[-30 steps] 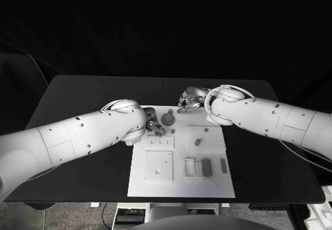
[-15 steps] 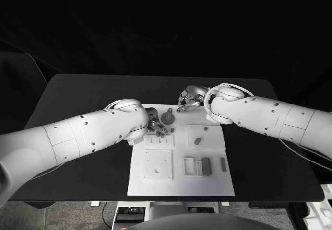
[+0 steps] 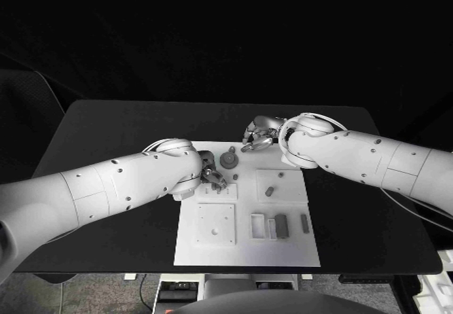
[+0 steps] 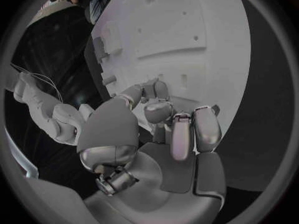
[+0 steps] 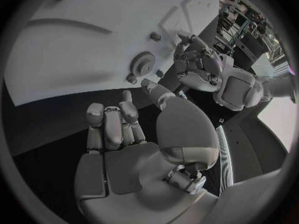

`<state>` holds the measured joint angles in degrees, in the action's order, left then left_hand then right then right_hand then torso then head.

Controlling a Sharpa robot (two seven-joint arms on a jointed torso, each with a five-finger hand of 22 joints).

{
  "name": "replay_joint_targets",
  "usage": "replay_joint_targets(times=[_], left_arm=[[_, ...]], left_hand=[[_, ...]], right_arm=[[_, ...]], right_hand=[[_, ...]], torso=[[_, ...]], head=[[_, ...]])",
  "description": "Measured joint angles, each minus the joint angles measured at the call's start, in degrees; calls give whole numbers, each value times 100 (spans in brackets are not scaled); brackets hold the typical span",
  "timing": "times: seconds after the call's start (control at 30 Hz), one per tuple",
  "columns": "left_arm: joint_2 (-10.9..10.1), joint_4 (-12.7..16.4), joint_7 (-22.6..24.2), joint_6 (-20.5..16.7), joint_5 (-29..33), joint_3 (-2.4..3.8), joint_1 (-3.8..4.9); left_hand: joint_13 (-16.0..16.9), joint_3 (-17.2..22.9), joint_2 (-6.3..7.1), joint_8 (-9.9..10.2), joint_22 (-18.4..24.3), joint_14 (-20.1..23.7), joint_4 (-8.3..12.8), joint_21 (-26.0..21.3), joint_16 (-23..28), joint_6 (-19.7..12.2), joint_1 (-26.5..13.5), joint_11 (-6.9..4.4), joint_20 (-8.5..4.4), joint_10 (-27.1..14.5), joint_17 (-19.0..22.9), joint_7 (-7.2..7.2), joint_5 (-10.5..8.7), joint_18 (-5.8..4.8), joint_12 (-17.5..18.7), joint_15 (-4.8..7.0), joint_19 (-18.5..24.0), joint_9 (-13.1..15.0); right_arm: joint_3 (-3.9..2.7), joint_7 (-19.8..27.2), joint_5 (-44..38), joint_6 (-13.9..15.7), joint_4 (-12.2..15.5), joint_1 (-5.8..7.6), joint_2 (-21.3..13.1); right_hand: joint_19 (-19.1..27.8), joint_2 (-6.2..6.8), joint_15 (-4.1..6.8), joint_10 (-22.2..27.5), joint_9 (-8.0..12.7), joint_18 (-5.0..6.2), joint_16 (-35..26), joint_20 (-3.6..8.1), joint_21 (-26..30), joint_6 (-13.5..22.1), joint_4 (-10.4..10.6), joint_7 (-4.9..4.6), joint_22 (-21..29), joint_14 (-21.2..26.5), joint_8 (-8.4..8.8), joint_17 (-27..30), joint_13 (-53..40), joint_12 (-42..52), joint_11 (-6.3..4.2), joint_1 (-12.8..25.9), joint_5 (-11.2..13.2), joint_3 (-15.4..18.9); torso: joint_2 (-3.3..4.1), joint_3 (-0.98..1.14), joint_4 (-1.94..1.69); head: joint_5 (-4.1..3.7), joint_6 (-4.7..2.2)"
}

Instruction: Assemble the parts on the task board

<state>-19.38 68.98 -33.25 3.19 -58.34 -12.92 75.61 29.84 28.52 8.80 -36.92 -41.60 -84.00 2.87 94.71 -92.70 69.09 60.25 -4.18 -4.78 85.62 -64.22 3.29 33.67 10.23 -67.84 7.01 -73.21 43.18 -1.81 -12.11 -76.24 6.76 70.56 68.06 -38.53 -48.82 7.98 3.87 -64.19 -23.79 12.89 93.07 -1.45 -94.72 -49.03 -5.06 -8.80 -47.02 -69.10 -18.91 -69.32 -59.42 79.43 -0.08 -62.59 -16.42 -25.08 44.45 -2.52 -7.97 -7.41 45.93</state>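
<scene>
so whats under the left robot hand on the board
The left robot hand hovers over the task board beside the gear, its fingertips above the small slotted plate. Whether it holds a part is hidden by its fingers.

My two arms are smooth white shells, the left arm (image 3: 104, 186) and right arm (image 3: 373, 160) both dotted with small dark screws and split by thin panel seams. A thin cable loops over each wrist, at 12 o'clock of its rounded end. The left hand (image 4: 156, 134) and right hand (image 5: 134, 134) are silver metal with grey palm pads.
</scene>
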Motion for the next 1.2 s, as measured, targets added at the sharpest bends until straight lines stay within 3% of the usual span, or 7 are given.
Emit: replay_joint_targets(times=[1.2], left_arm=[[44,-55,15,-13,-244,5,-92]], left_hand=[[-5,10,0,4,1,11,-10,0,0,0,0,0,-12,0,0,0,-24,0,0,11,-12,1]], right_arm=[[0,-6,-1,-6,4,0,6]], right_hand=[[0,0,2,11,4,-5,0,0,0,-8,0,9,-1,2,0,2,-1,0,11,0,0,0]], torso=[[-1,-1,4]], head=[[3,34]])
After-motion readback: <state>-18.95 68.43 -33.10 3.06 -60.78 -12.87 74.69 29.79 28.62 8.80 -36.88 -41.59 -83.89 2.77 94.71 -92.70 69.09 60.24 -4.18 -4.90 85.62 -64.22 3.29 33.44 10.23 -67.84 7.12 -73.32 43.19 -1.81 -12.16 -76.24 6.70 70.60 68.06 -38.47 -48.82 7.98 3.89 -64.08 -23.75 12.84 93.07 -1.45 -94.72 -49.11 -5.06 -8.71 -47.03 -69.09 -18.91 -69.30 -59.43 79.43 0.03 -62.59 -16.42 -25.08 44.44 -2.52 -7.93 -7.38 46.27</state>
